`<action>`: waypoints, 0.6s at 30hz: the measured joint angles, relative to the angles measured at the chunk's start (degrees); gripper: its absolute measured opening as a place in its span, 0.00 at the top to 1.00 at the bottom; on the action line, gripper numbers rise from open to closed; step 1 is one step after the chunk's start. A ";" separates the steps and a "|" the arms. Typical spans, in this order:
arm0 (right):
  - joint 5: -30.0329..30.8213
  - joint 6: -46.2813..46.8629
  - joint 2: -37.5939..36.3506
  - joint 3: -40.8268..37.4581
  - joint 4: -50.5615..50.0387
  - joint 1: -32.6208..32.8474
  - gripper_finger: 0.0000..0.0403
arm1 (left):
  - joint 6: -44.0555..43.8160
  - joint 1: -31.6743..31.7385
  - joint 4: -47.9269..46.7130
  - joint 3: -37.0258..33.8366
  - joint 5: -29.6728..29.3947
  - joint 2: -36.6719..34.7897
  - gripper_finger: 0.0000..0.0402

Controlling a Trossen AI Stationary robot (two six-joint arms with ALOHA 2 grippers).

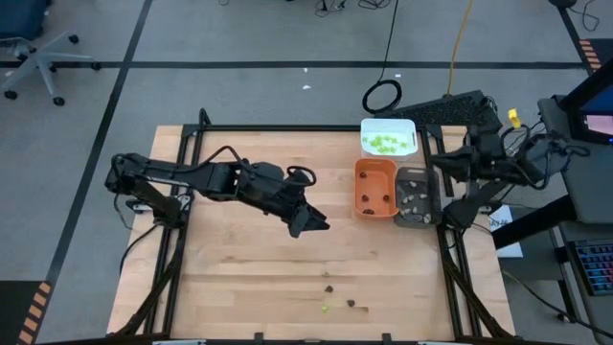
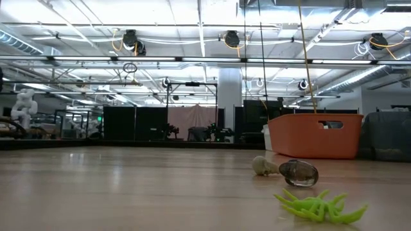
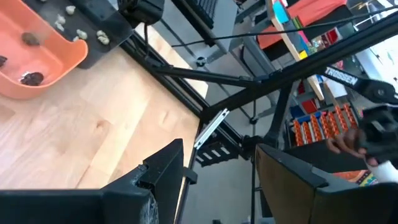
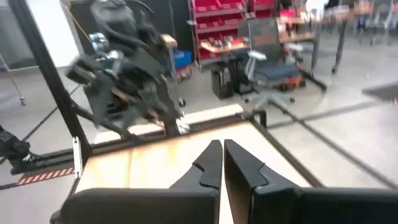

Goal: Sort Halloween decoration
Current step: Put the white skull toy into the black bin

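Right up close in the low view sits a lime-green piece point(image 2: 319, 206), spidery legs splayed on the worktop point(image 1: 249, 268), and just behind it a dark brown piece point(image 2: 299, 172) touching a pale beige-grey piece point(image 2: 263, 166). From above, these loose pieces lie near the worktop's near edge, a little right of centre: brown ones point(image 1: 328, 287) and the green one point(image 1: 325, 309) close together.

Over to the far right, 3 trays cluster. The white tray point(image 1: 388, 126) sits farthest back with lime-green pieces point(image 1: 385, 145) inside. In front of it the orange tray point(image 1: 374, 188) holds dark brown pieces point(image 1: 390, 198), and touching its right side the grey tray point(image 1: 416, 196) holds pale pieces point(image 1: 412, 201).

The left arm stretches from its base at the left edge out across the middle of the worktop, elbow bent, wrist angled down and rightward. The left pincer point(image 1: 311, 221) hovers above bare wood, left of the orange tray, its fingers point(image 3: 163, 171) half open with nothing between them.

The right arm is folded back at the right edge, beside the grey tray. The right pincer point(image 4: 222, 163) points across the worktop toward the left arm, fingers pressed together and empty.
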 joint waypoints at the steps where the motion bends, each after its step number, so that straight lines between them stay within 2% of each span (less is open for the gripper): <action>1: -0.01 2.48 -1.13 0.02 -3.32 0.00 1.00 | 0.01 0.00 -0.61 0.01 0.07 -0.11 0.49; 5: -0.44 14.31 -3.82 0.00 -17.84 0.00 1.00 | -0.09 -0.02 -3.80 0.02 1.63 -0.10 0.49; 8: -0.85 21.29 -3.82 -0.01 -22.36 0.00 1.00 | -0.37 -0.02 -6.18 0.02 2.38 -0.10 0.49; 13: -1.99 29.98 -1.53 -2.87 -16.49 0.00 1.00 | 0.97 -0.04 -9.64 0.02 2.13 -0.08 0.49; 18: -2.07 36.14 4.42 -6.51 -7.40 -0.02 1.00 | 4.10 0.86 -9.66 0.02 1.91 -0.08 0.49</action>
